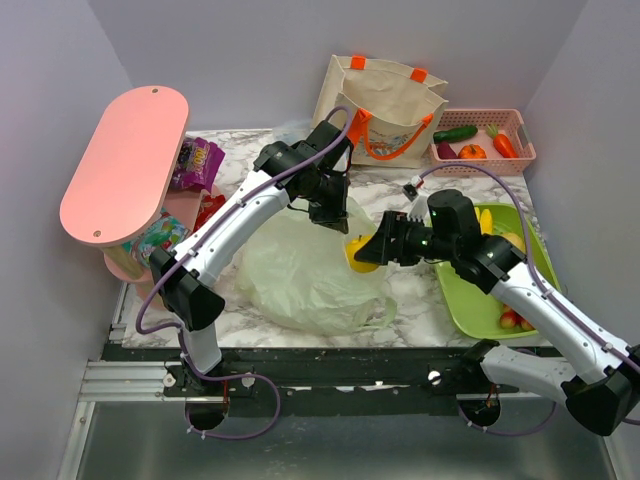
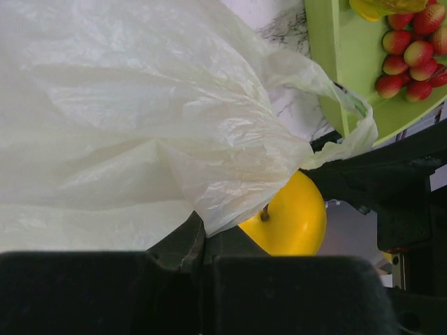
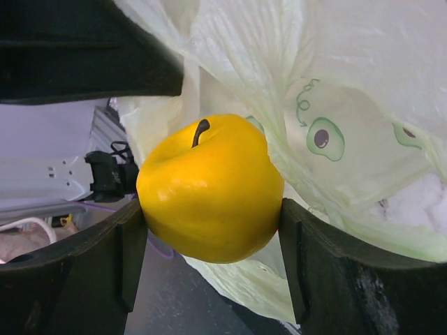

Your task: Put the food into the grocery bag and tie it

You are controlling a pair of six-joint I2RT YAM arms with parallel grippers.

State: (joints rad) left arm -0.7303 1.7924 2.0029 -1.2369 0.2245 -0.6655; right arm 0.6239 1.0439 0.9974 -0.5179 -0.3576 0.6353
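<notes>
Both arms rise from their bases at the near edge of the marble table [image 1: 420,300] and lean inward to meet over its middle. The left arm stretches up and right, elbow bent, wrist tipped down. The left claw [image 1: 328,212] is pinched fully closed on a gathered fold of the grocery bag [image 1: 300,270], lifting that edge. The right arm reaches in from the right with its wrist level. The right claw [image 1: 366,250] stands fairly wide, one finger pressed on each side of the yellow fruit [image 3: 209,188]. The fruit is round, glossy and apple-shaped with a short dark stem, and it is held off the table against the bag's raised right edge. The bag is thin, crinkled, pale green film, slumped in a broad heap across the table centre, with a green cartoon face printed on it. Film drapes over part of the fruit, so whether it is past the opening cannot be told. To the right a green tray [image 1: 465,305] holds small red fruits [image 2: 412,49], partly hidden by the right arm. Farther back stand a pink basket [image 1: 485,150], a canvas tote [image 1: 385,110] and, at left, a pink shelf [image 1: 125,160].
</notes>
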